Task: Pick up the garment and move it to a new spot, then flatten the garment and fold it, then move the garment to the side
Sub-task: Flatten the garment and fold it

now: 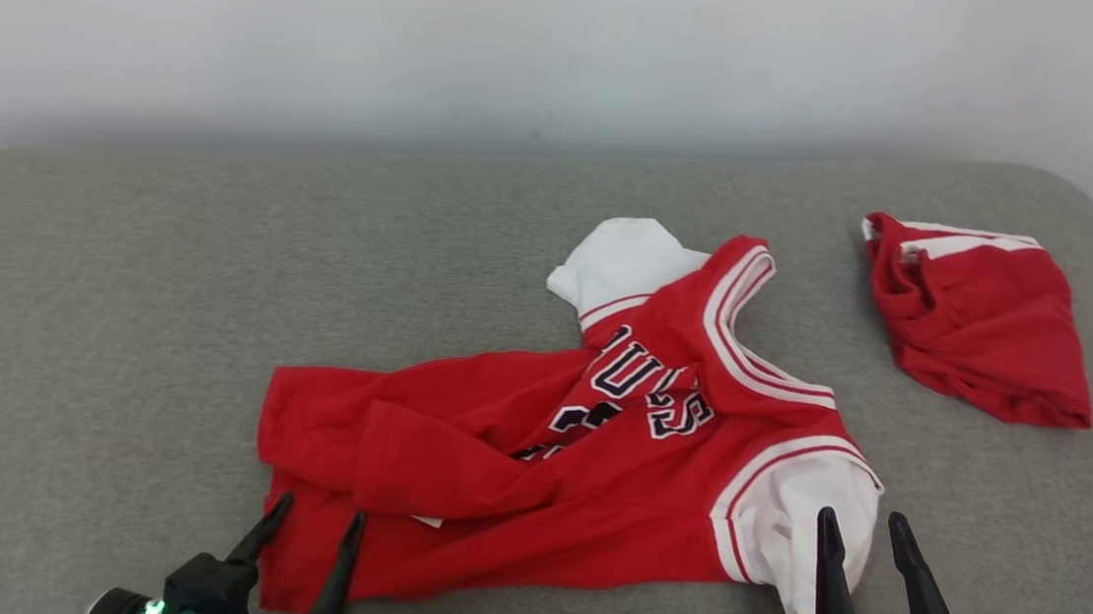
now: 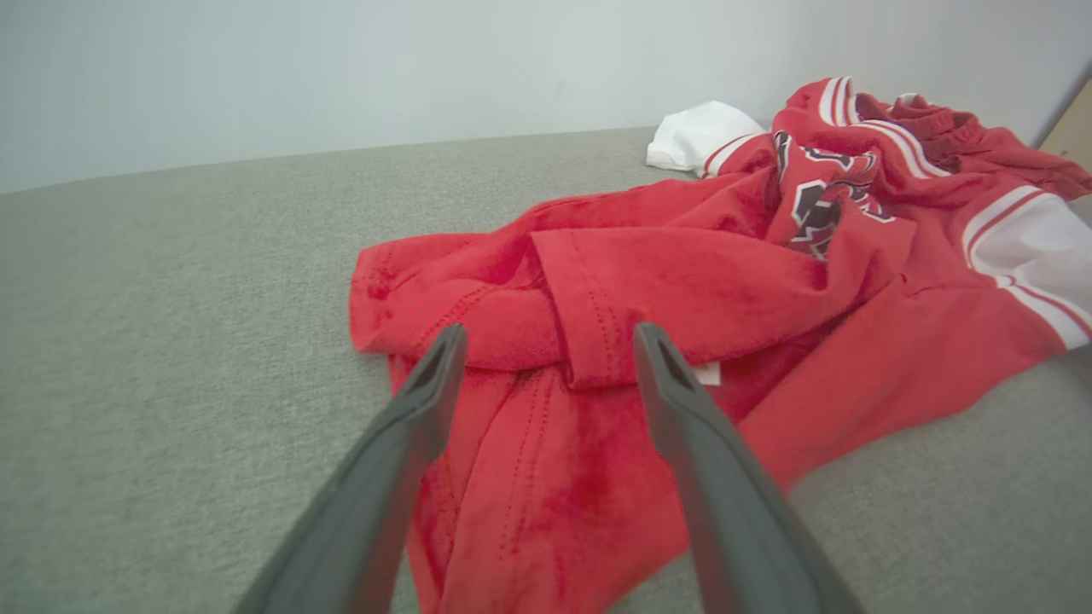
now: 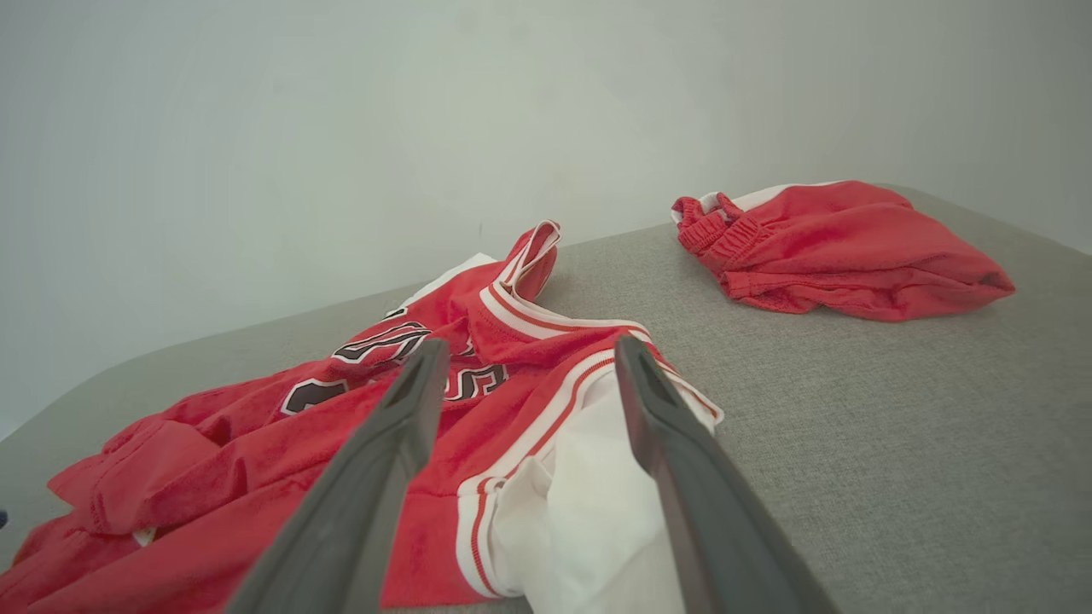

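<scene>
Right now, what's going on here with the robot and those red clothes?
A two-armed robot is working on a red basketball jersey, which lies crumpled, not yet flattened, on a grey padded surface. The left gripper is open at the jersey's red hem end, and the right gripper is open at a white sleeve; neither holds cloth. A pair of red shorts lies apart at the far right.

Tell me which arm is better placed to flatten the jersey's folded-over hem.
Left, probably. The left gripper hangs open at the folded hem of the jersey; the right gripper, also open, is over the white sleeve.
</scene>
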